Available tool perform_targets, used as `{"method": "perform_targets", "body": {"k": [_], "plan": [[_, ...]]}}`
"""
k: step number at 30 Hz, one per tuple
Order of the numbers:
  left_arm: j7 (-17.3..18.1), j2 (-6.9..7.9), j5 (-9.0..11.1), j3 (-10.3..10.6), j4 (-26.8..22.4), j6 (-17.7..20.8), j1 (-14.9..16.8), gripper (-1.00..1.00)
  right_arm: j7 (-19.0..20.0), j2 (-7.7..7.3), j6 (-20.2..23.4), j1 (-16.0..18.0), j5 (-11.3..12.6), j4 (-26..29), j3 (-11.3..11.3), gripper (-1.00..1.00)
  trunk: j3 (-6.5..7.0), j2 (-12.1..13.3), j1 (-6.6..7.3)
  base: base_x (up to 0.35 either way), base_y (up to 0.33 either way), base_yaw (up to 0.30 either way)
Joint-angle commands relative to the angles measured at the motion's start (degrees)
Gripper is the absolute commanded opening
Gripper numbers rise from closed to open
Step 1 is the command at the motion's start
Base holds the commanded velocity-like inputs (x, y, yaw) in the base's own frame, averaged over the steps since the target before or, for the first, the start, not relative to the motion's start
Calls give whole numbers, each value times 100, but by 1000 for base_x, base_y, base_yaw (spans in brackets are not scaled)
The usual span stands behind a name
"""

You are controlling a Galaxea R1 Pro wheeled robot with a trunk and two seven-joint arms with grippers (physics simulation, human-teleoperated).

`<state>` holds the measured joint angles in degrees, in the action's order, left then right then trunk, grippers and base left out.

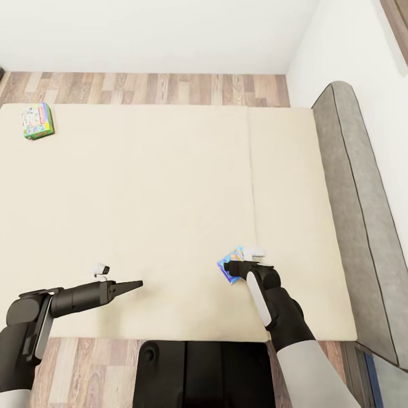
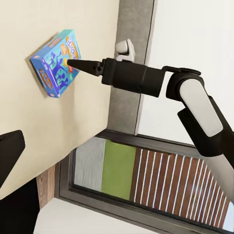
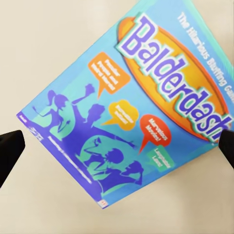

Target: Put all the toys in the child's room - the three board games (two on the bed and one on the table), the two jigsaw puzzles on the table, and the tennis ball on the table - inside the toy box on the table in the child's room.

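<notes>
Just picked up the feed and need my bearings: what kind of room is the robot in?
Most likely a bedroom: a wide beige mattress with a grey headboard against a white wall, on a wood-plank floor. Two board games lie on it, a blue Balderdash box and a green-edged one.

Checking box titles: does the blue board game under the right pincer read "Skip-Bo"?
No; the blue board game lid reads "Balderdash" in the right wrist view.

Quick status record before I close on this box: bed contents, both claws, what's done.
surface: bed, beige mattress
blue board game: flat on the mattress, near edge, reads "Balderdash"
right claw: open, over the blue box, a fingertip either side in the right wrist view
green-edged board game: far left corner of the mattress, untouched
left claw: over bare mattress, holding nothing
lifted so far: nothing
</notes>
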<state>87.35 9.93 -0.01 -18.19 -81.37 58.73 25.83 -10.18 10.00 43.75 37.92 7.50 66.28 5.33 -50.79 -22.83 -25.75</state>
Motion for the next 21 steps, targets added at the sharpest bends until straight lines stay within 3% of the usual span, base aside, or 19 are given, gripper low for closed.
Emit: {"method": "perform_targets", "body": {"k": [1, 14, 21], "plan": [[19, 1, -2, 0, -2, 60, 1, 100, -54, 0, 19, 3, 58, 4, 5, 100, -16, -9, -3, 0, 0, 0], [-11, -7, -16, 6, 26, 51, 1, 100, -22, 0, 72, 53, 124, -35, -42, 100, -137, -9, -3, 0, 0, 15], [-23, -8, -17, 66, 40, 51, 1, 100, -19, 0, 236, 343, 128, -6, -56, 100, -202, -9, -3, 0, 0, 58]]}}
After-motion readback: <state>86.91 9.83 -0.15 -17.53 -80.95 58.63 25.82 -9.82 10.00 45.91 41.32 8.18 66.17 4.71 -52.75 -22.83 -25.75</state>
